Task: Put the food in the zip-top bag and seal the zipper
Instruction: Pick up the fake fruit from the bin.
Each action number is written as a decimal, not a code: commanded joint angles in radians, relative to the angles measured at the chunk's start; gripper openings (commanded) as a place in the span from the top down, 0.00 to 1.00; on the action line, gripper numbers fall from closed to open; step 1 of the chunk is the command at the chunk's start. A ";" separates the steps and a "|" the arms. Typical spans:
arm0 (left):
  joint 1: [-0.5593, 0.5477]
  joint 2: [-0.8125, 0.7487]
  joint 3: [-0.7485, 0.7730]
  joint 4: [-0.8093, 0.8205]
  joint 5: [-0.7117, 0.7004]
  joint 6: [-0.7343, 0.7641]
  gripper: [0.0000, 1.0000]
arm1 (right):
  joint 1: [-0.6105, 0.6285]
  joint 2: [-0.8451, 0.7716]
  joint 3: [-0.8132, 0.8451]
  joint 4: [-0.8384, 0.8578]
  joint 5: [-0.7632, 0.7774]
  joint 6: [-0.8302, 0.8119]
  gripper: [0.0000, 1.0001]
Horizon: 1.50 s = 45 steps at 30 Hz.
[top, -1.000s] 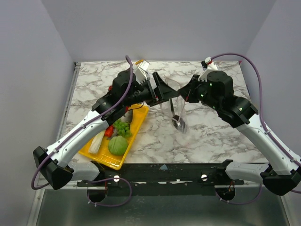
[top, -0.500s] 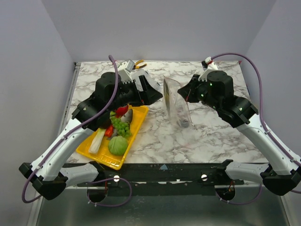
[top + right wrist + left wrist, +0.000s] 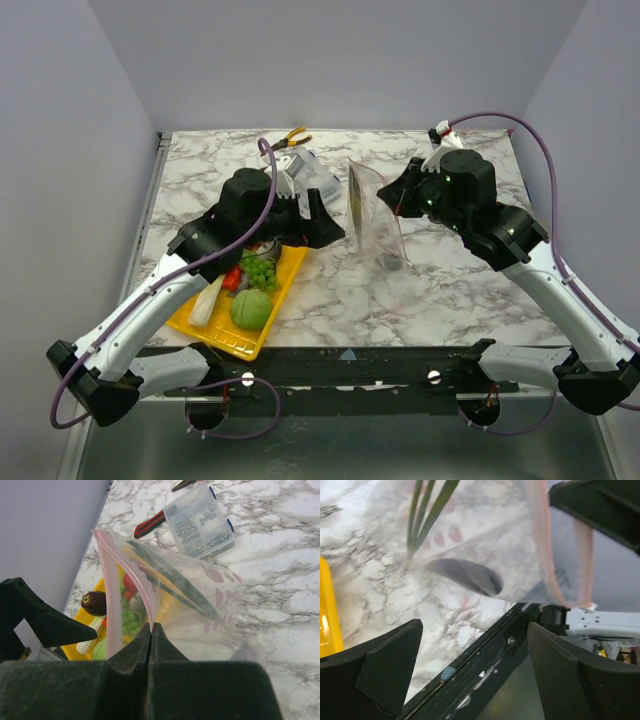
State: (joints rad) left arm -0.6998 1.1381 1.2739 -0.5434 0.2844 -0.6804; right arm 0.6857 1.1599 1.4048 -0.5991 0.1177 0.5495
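**Bag hangs open at mid-counter: one claw clamped, one spread wide**

The right claw is pinched tight on the mouth edge of the zip-top bag. The thin, glossy film hangs from it at the middle of the marble-veined counter, between the two arms. Look at that mouth: the pink zipper parts into two soft strips, gaping toward the left arm. Through the crinkled, see-through plastic come long, narrow dark-green blades. Lower down there's a dark oval shape, too blurred to name. Pinkish oval marks dot the film.

The left claw stands just beside the bag. Its black wedge-shaped fingers are spread wide with nothing between them. Below that arm sits the rigid yellow tray, carrying a round green cabbage, a white-green leek and a shiny purple eggplant. Farther back, a clear rectangular box lies near yellow-handled pliers.
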 commanded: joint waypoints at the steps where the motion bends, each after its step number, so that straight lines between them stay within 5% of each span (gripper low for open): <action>1: 0.027 -0.118 -0.079 -0.095 -0.137 0.125 0.12 | -0.002 -0.014 -0.007 0.029 -0.004 -0.002 0.99; 8: 0.065 -0.225 -0.282 -0.191 -0.343 0.110 0.09 | -0.002 -0.013 -0.019 0.044 -0.010 -0.008 0.99; 15: 0.097 -0.220 -0.395 -0.345 -0.514 -0.126 0.09 | -0.002 -0.020 -0.027 0.042 -0.010 -0.009 0.99; 20: 0.123 -0.297 -0.496 -0.334 -0.567 -0.243 0.04 | -0.003 -0.027 -0.029 0.037 -0.006 -0.013 0.99; 23: 0.171 -0.328 -0.503 -0.290 -0.599 -0.188 0.02 | -0.003 -0.031 -0.027 0.034 -0.005 -0.015 0.99; 32: 0.500 -0.257 -0.448 -0.182 -0.593 0.023 0.02 | -0.003 -0.036 -0.023 0.029 -0.003 -0.020 0.99; 45: 0.589 0.009 -0.455 -0.048 -0.446 -0.002 0.06 | -0.003 -0.037 -0.006 0.007 0.017 -0.034 0.99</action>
State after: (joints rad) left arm -0.1219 1.1389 0.8318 -0.6506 -0.2317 -0.6777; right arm 0.6857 1.1442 1.3872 -0.5854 0.1181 0.5346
